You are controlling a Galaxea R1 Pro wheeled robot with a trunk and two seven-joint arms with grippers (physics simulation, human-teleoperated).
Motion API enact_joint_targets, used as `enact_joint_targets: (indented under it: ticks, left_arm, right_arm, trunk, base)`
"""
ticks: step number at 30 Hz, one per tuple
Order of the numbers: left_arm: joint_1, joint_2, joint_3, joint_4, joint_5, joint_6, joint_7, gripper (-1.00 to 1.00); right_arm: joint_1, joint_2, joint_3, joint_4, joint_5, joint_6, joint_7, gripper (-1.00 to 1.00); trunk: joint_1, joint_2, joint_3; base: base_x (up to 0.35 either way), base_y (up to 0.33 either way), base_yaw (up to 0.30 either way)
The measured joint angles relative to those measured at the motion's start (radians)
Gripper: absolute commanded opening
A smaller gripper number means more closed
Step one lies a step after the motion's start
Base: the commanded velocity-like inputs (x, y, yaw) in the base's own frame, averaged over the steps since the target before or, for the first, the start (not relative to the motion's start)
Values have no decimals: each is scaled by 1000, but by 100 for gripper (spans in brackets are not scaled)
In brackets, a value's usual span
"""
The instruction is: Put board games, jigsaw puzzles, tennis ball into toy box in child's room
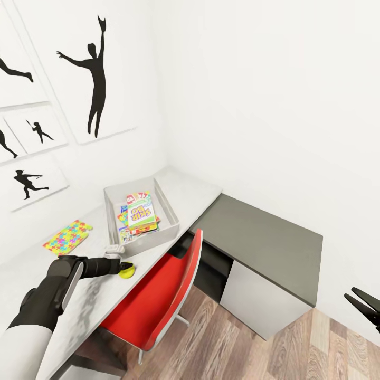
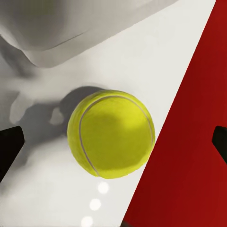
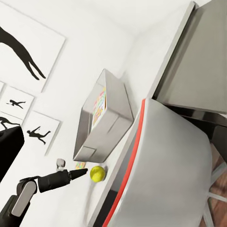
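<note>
Tennis ball (image 1: 127, 271) sits on the desk (image 1: 31, 274) at its near edge, just in front of the toy box's (image 1: 171, 211) near wall. Left pincer (image 1: 122, 265) is right at the ball; in the left wrist view the ball (image 2: 111, 134) lies between the two dark fingertips (image 2: 9, 149), which stand spread on either side with gaps, not touching it. Right wrist view also shows the ball (image 3: 97, 173) at the tip of the left arm, next to the grey box (image 3: 113, 127).

Toy box holds the SKIP-BO board game (image 1: 141, 213) on top of other colourful flat items, too stacked to sort out. One jigsaw puzzle (image 1: 67, 237) lies flat on the desk left of the box, well apart from the ball.

Red chair (image 1: 158, 301) is tucked under the desk, directly below the ball's edge. Dark grey side cabinet (image 1: 269, 243) to the right, lower than the desk. Right pincer (image 1: 366, 305) at the far right of the head view, over the wood floor (image 1: 253, 353), fingers parted, holding nothing.
</note>
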Motion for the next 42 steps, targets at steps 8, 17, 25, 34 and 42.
enact_joint_targets:
  ticks: [8, 17, 25, 34, 42]
  left_arm:
    - [0, 0, 4, 0, -1, -3, 0, 100]
    - [0, -1, 4, 0, -1, -3, 0, 100]
    - [0, -2, 4, 0, -1, -3, 0, 100]
    - [0, -1, 4, 0, -1, -9, 2, 100]
    - [0, -2, 4, 0, -1, -12, 2, 100]
  right_arm:
    - [0, 1, -1, 0, 0, -1, 1, 100]
    - [0, 1, -2, 0, 0, -2, 1, 100]
    - [-1, -1, -3, 0, -1, -2, 2, 100]
    - [0, -1, -4, 0, -1, -2, 2, 100]
    - [0, -1, -4, 0, -1, -2, 2, 100]
  trunk:
    - [0, 0, -1]
    - [0, 0, -1]
    - [0, 0, -1]
    - [0, 0, -1]
    - [0, 0, -9]
  base:
    - [0, 0, 0]
    - [0, 0, 0]
    - [0, 0, 0]
    - [0, 0, 0]
    - [0, 0, 0]
